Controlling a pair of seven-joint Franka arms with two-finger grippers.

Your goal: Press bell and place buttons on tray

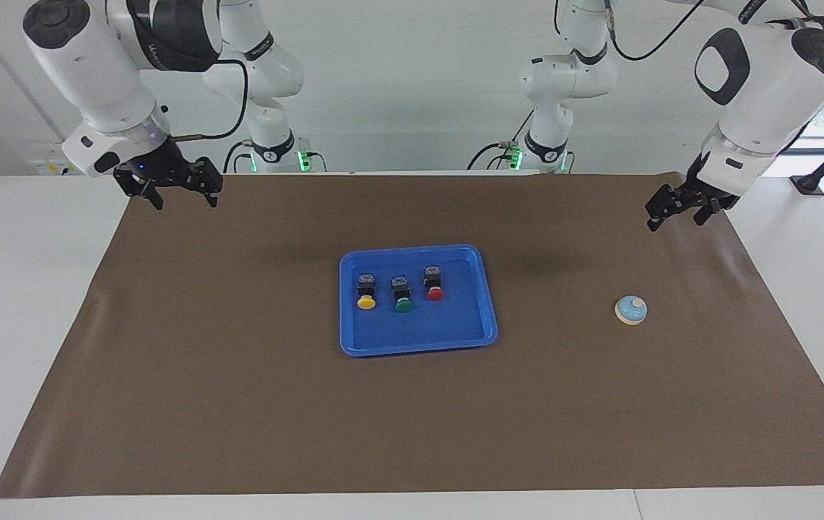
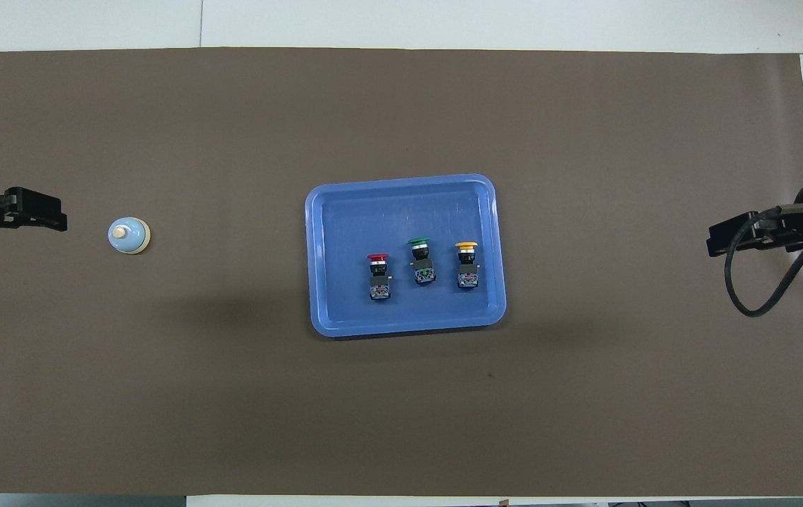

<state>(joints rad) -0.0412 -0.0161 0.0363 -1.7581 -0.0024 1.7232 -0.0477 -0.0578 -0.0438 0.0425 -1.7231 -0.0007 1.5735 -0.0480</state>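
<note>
The blue tray (image 1: 417, 250) lies in the middle of the brown mat and also shows in the overhead view (image 2: 401, 181). The yellow button (image 1: 366, 292), green button (image 1: 402, 295) and red button (image 1: 434, 283) lie in a row in it, caps pointing away from the robots; they also show overhead as yellow (image 2: 466, 266), green (image 2: 421, 262) and red (image 2: 378, 276). The light blue bell (image 1: 630, 310) (image 2: 129, 234) stands on the mat toward the left arm's end. My left gripper (image 1: 675, 219) (image 2: 62, 218) hangs open and empty beside the bell. My right gripper (image 1: 179, 196) (image 2: 712, 243) hangs open and empty over the mat's right-arm end.
The brown mat (image 1: 238, 404) covers most of the white table. Nothing else lies on it. Both arms wait at the mat's ends, well apart from the tray.
</note>
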